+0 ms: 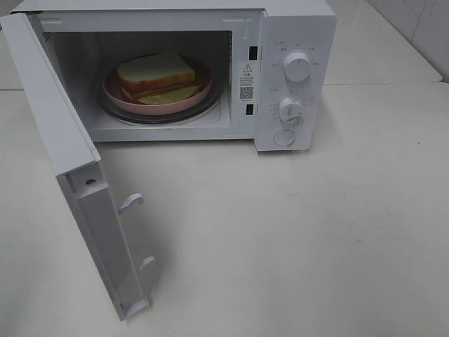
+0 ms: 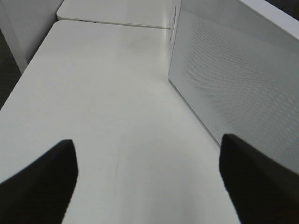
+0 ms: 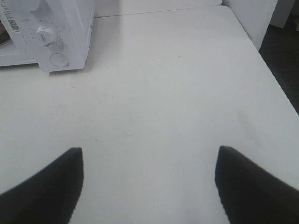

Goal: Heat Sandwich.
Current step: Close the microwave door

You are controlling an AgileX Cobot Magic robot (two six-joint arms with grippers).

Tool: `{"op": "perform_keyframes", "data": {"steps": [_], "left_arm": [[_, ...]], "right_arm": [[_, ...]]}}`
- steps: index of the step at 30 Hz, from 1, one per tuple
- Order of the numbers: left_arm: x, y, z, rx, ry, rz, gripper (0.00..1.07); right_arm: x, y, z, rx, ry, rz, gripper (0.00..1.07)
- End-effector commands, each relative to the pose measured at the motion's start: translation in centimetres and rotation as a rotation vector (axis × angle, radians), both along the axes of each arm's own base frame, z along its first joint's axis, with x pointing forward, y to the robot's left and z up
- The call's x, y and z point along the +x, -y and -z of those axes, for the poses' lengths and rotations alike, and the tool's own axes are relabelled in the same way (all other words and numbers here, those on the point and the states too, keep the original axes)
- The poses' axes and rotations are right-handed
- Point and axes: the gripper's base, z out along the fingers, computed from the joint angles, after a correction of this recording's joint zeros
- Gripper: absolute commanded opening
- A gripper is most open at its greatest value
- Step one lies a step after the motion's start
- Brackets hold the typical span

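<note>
- A boxy white microwave oven (image 1: 295, 70) stands at 12 o'clock on a smooth, matt white worktop (image 1: 295, 239), seen from a high camera.
- Its white hinged door (image 1: 66, 133) is swung wide open and runs from 10 o'clock down to 7 o'clock. Two white plastic latch hooks (image 1: 131, 203) stick out of its inner edge.
- Inside the cavity, at about 11 o'clock, is the small sandwich (image 1: 156, 70) of pale white bread, brown filling and a yellow-green layer. It lies on a round pink plate (image 1: 205, 86), which sits on a clear glass turntable (image 1: 214, 104).
- The control panel at 1 o'clock has two round white dials (image 1: 297, 67), one above the other, with a round white button (image 1: 284, 137) beneath them.
- A thin seam crosses the worktop at 2 o'clock, where a second white slab joins it.
- Glossy white wall tiles (image 1: 421, 28) fill the corner at 2 o'clock.
- In the right wrist view, dark grey floor (image 3: 285, 65) shows past the worktop's edge.
- The left gripper (image 2: 147, 140) has its dark jaws spread wide with nothing between them. It is above the worktop, just beside the door's dotted outer face.
- The right gripper (image 3: 149, 150) also has its jaws wide apart and holds nothing. It is over the worktop, well apart from the microwave's control panel.
</note>
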Motion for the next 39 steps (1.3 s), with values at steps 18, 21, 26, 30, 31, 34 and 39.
{"op": "perform_keyframes", "data": {"steps": [18,21,26,30,31,34,39], "left_arm": [[10.4,-0.9,1.3,-0.002,0.083,-0.036,0.0],[11.4,-1.1,2.5,0.002,0.14,-0.044,0.0],[12.8,-1.3,4.2,0.022,0.239,-0.051,0.0],[13.8,-1.2,5.2,0.073,0.292,-0.023,0.0],[14.1,-1.2,5.5,0.089,0.304,-0.009,0.0],[14.9,-1.0,5.8,0.114,0.313,0.021,0.0],[16.5,-0.4,6.9,0.145,0.332,0.11,0.0]], "right_arm": [[-0.4,0.0,-0.1,0.009,0.041,0.007,0.75],[-0.4,0.0,-0.1,0.009,0.041,0.007,0.75],[-0.4,0.0,-0.1,0.009,0.041,0.007,0.75],[-0.4,0.0,-0.1,0.009,0.041,0.007,0.75],[-0.4,0.0,-0.1,0.009,0.041,0.007,0.75],[-0.4,0.0,-0.1,0.009,0.041,0.007,0.75],[-0.4,0.0,-0.1,0.009,0.041,0.007,0.75]]}}
